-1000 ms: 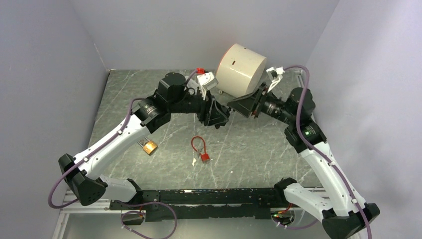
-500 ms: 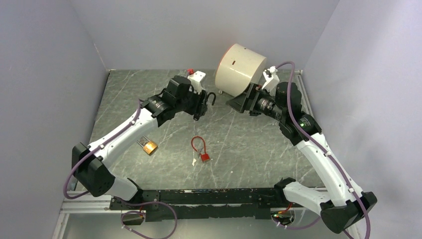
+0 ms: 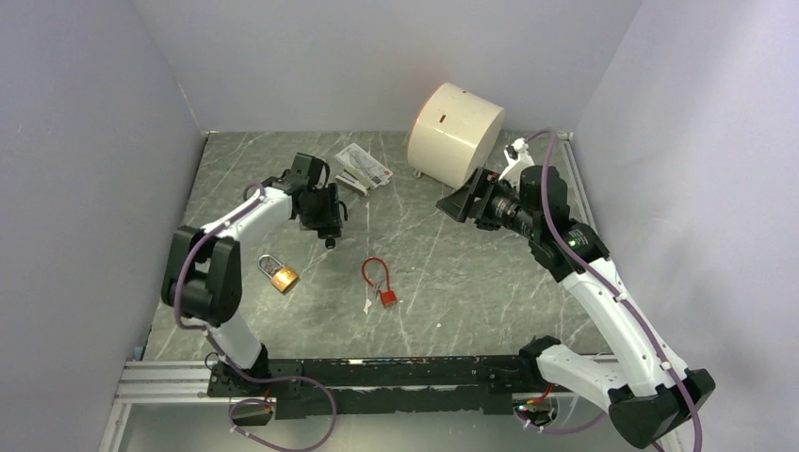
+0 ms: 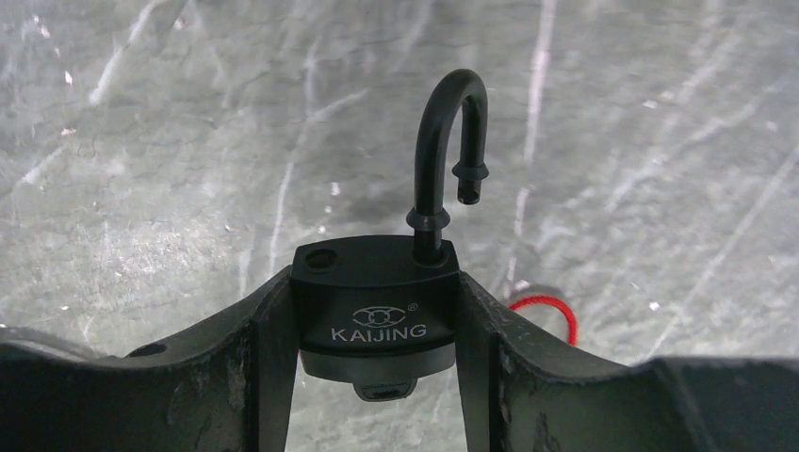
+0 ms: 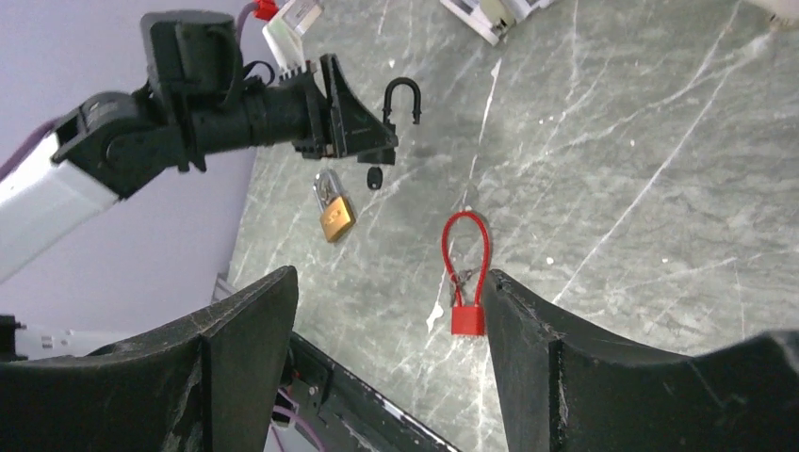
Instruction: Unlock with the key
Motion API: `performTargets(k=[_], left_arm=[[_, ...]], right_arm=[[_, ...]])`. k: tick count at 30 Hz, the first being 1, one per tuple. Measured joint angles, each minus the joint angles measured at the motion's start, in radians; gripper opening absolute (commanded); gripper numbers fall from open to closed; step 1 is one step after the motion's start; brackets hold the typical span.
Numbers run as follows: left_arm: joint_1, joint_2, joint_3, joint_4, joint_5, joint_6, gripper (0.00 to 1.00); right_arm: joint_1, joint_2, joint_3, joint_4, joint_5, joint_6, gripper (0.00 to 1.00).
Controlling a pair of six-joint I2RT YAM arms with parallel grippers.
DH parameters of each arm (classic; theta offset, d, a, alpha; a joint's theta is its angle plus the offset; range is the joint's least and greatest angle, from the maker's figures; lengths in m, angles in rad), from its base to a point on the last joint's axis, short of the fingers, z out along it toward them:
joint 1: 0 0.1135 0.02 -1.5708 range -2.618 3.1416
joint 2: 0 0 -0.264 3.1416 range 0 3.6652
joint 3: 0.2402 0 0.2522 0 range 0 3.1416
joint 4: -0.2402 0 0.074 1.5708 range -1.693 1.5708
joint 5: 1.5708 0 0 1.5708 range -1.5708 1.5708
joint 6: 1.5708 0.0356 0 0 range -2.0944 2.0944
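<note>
Jaws of the left gripper (image 4: pixel 375 315) are clamped on the two sides of a black padlock (image 4: pixel 375 330), which hangs above the tabletop (image 3: pixel 452 273) rather than resting on it. The shackle (image 4: pixel 426 169) is sprung: one leg sits in the body, and the free end is out of its hole and turned aside. A small black key (image 5: pixel 374 177) sticks out of the padlock's underside (only its head shows). Seen from above, this held padlock is behind and to the left of the red cable lock (image 3: pixel 380 281), which lies flat near the middle of the tabletop.

The right gripper (image 5: pixel 386 282) has its jaws wide apart with nothing between them. It hangs in the air behind and to the right of the red cable lock.

A brass padlock (image 3: pixel 278 275) lies to the left of the red cable lock, its shackle closed. A white packet (image 3: pixel 363 169) lies well behind the red cable lock. Farther back and to the right, a white drum (image 3: pixel 455 134) lies on its side (its inside is hidden).
</note>
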Motion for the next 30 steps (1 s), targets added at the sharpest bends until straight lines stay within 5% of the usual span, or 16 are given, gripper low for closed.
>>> performTargets(k=[8, 17, 25, 30], left_arm=[[0.076, 0.186, 0.008, 0.014, 0.003, -0.058, 0.35], [0.078, 0.279, 0.116, 0.008, -0.120, -0.111, 0.84], [0.079, 0.254, 0.134, -0.006, -0.145, -0.106, 0.87], [0.079, 0.023, 0.070, -0.028, -0.180, -0.143, 0.87]], right_arm=[[0.000, 0.002, -0.079, -0.032, -0.034, -0.020, 0.72], [0.000, 0.050, -0.112, -0.077, -0.026, -0.040, 0.73], [0.044, 0.104, -0.126, -0.070, 0.002, -0.058, 0.65], [0.156, 0.214, -0.129, -0.039, 0.034, -0.047, 0.54]])
